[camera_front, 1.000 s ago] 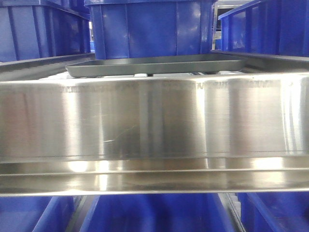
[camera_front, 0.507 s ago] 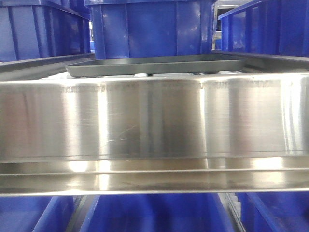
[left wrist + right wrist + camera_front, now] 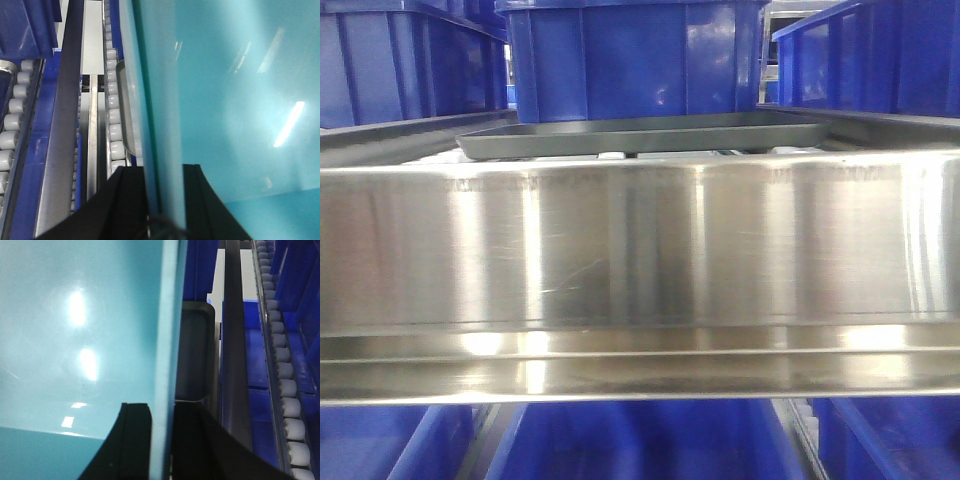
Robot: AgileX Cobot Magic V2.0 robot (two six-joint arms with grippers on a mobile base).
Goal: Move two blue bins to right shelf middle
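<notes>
A pale cyan blue bin (image 3: 240,100) fills the right of the left wrist view, and its smooth inside (image 3: 75,340) fills the left of the right wrist view. My left gripper (image 3: 162,172) is shut on the bin's left wall, one black finger on each side of it. On the opposite wall my right gripper (image 3: 162,410) is shut the same way. The right shelf's wide brushed steel front rail (image 3: 640,250) spans the front view very close up. Neither the pale bin nor the grippers show in the front view.
A flat grey tray (image 3: 640,135) lies on the tier just behind the rail, with dark royal-blue bins (image 3: 630,60) behind it and more below the rail (image 3: 640,445). White roller tracks (image 3: 112,130) (image 3: 285,385) and dark rails run beside the held bin.
Only the bright reflections on the steel rail have shifted slightly to the left. The shelf, tray and dark bins stay where they were.
</notes>
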